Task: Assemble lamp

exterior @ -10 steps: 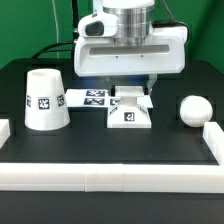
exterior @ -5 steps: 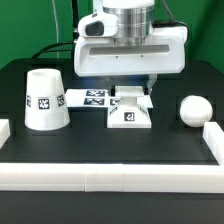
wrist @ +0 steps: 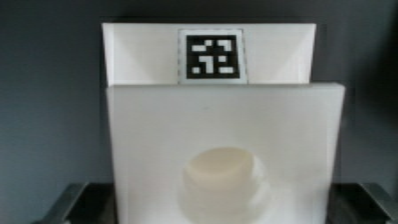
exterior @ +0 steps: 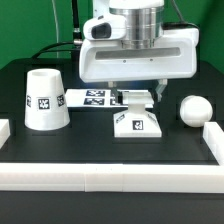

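Observation:
The low square base block (exterior: 137, 124) stands on the black table near the middle, its tag facing the camera. My gripper (exterior: 138, 98) is directly above it, with a finger down each side, shut on it. In the wrist view the base block (wrist: 222, 120) fills the picture, with its round socket near my gripper (wrist: 222, 206) and the dark fingers (wrist: 75, 200) at its two sides. The tapered shade (exterior: 44, 100) stands mouth up at the exterior view's left. The round bulb (exterior: 194, 109) lies at the exterior view's right.
The marker board (exterior: 90, 98) lies flat behind the base block, partly under the arm. The long white rail border (exterior: 110, 176) runs along the front, with short ends at the right (exterior: 212, 136) and left (exterior: 4, 129).
My gripper and the base block have moved together toward the exterior view's right and a little toward the front. The shade and bulb have not moved.

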Available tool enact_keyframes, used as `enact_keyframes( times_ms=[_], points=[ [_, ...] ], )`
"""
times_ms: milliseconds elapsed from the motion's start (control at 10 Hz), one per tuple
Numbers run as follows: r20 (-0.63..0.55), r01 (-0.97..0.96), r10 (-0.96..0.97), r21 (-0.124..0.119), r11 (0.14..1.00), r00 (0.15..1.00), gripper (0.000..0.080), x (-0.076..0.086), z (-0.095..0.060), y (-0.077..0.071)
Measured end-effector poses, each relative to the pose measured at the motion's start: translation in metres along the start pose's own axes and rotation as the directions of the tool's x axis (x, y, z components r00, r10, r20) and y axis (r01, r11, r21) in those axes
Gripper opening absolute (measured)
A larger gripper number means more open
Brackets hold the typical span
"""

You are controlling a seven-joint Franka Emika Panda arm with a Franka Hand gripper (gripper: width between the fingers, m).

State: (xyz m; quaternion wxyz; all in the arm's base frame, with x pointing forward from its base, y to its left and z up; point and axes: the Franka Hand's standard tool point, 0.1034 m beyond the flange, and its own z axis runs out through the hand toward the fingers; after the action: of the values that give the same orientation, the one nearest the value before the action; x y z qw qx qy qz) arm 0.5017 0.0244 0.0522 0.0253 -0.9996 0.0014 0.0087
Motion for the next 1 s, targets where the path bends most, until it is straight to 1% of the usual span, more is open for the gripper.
enact_keyframes(
  times_ms=[100,200,300,400,600,700,900,1000],
  points=[
    [-0.013,-0.001,0.001,0.003,1.000,1.000,0.0534,0.013,0.000,-0.002],
    [-0.024,0.000,0.000,0.005,1.000,1.000,0.0534,0.025,0.000,-0.006],
    [-0.040,0.000,0.000,0.009,1.000,0.999,0.0534,0.044,-0.001,-0.016],
    [-0.048,-0.007,0.008,0.013,1.000,0.999,0.0534,0.058,-0.001,-0.024],
    [-0.066,-0.001,0.003,0.021,1.000,0.998,0.0534,0.090,-0.002,-0.033],
    [-0.072,-0.005,0.007,0.023,1.000,0.997,0.0534,0.097,-0.002,-0.037],
    [-0.066,-0.010,0.012,0.028,1.000,0.998,0.0534,0.113,-0.003,-0.049],
    [-0.069,-0.009,0.011,0.029,1.000,0.998,0.0534,0.118,-0.004,-0.054]
  ],
)
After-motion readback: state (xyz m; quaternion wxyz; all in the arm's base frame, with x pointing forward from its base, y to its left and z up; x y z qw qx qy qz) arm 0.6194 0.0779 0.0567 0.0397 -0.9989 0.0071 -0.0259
